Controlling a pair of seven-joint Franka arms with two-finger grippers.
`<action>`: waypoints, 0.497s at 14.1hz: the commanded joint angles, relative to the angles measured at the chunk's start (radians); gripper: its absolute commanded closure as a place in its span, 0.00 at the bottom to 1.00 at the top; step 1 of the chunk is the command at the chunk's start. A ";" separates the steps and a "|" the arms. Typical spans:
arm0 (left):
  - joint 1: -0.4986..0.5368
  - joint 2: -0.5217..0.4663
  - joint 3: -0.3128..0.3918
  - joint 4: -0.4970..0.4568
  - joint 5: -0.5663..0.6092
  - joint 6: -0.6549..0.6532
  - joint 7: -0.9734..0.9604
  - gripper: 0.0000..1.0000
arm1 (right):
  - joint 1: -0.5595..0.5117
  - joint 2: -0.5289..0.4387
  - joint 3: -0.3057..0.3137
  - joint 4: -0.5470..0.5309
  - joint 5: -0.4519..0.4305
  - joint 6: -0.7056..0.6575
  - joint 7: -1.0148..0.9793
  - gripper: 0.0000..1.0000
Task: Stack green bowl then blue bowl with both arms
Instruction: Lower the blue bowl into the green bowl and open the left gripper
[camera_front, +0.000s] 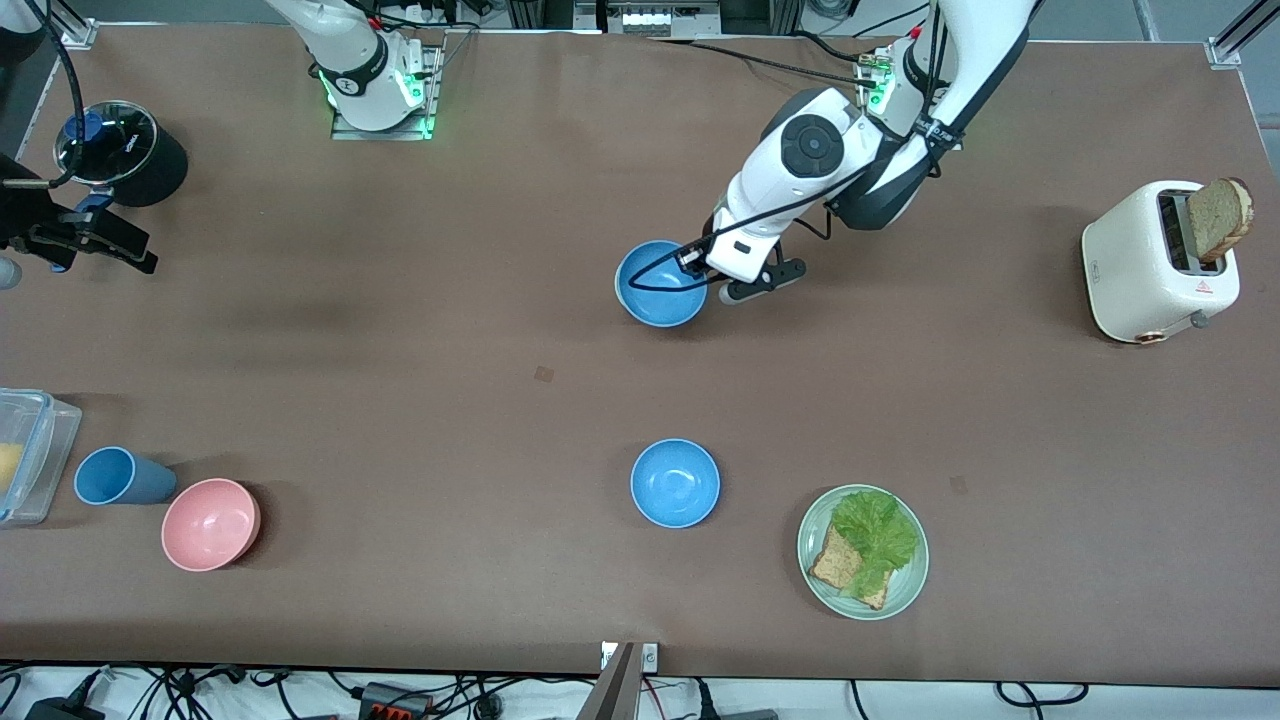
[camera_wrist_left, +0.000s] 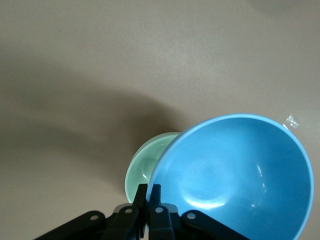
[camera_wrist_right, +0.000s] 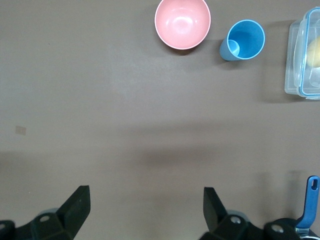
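Left jaws (camera_wrist_left: 148, 192) pinch blue bowl (camera_wrist_left: 235, 175) rim above green bowl (camera_wrist_left: 145, 167)

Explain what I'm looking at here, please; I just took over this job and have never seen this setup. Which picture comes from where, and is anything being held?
Two white robot arms work at a brown table. The wide picture looks down from across the table; the other two come from cameras on each arm's wrist.

The left hand is shut on the rim of a blue bowl, carrying it over the green bowl. The right hand waits, open and holding nothing, at its own end of the table.

Also on the table: a second blue bowl, a pink bowl, a blue cup, a plate with lettuce and toast, a toaster and a clear box.
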 joint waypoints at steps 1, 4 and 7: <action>-0.031 0.008 0.011 -0.009 0.079 0.014 -0.054 0.98 | 0.000 -0.027 0.003 -0.022 0.000 0.007 -0.013 0.00; -0.038 0.045 0.014 -0.008 0.174 0.016 -0.094 0.98 | 0.000 -0.033 0.003 -0.022 0.001 0.007 -0.013 0.00; -0.038 0.067 0.014 -0.006 0.252 0.016 -0.147 0.98 | 0.000 -0.035 0.003 -0.022 0.001 0.008 -0.013 0.00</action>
